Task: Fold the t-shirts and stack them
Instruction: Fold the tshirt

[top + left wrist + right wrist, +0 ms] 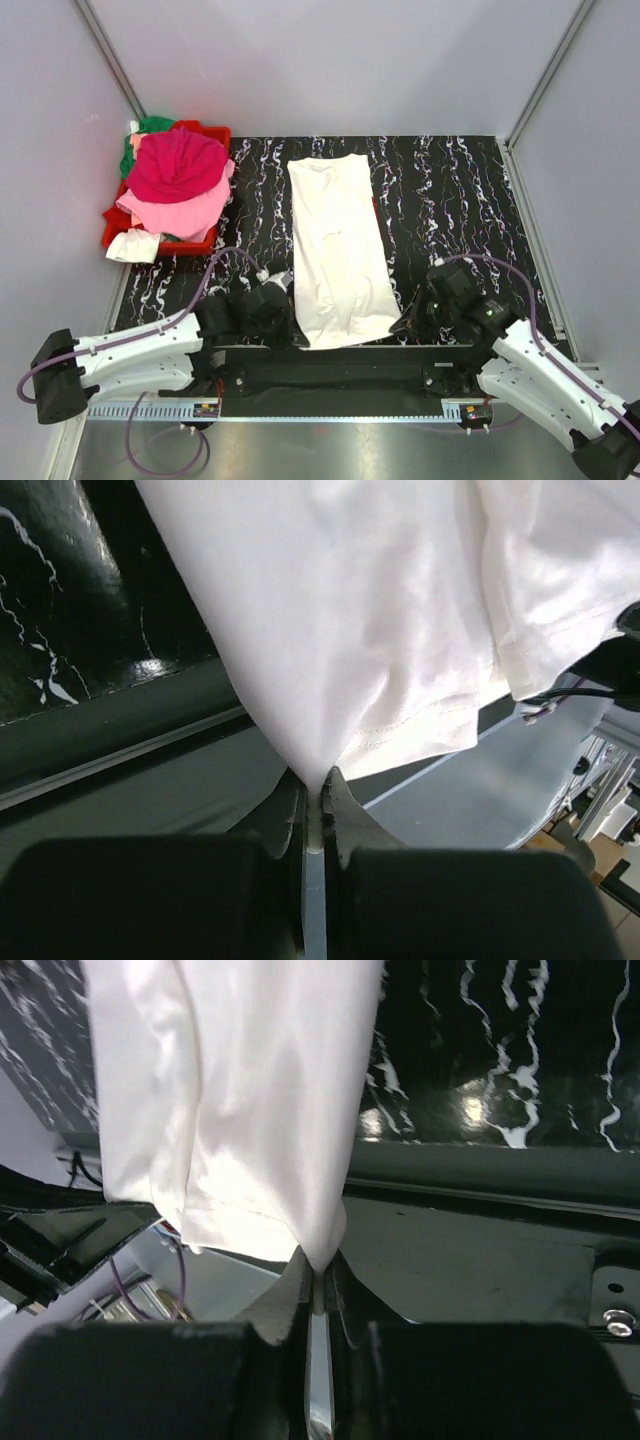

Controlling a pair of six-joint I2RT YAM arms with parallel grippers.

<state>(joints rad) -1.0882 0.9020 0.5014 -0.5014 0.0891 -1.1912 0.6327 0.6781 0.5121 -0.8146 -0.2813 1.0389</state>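
Note:
A large white t-shirt (338, 250) lies as a long narrow strip down the middle of the black marbled table (450, 190). Its near hem reaches the table's front edge. My left gripper (293, 322) is shut on the hem's near left corner; the left wrist view shows the cloth (350, 610) pinched between the jaws of that gripper (318, 785). My right gripper (407, 322) is shut on the near right corner, with white fabric (250, 1090) drawn into its closed tips (322, 1270). More t-shirts are heaped at the far left: magenta (178, 165), pink (175, 212), green (150, 127), white (133, 245).
The heap sits in a red bin (215, 132) at the table's far left corner. Grey walls with metal posts enclose the table on three sides. A black rail (330, 375) runs along the near edge between the arm bases, and purple cables loop beside each arm.

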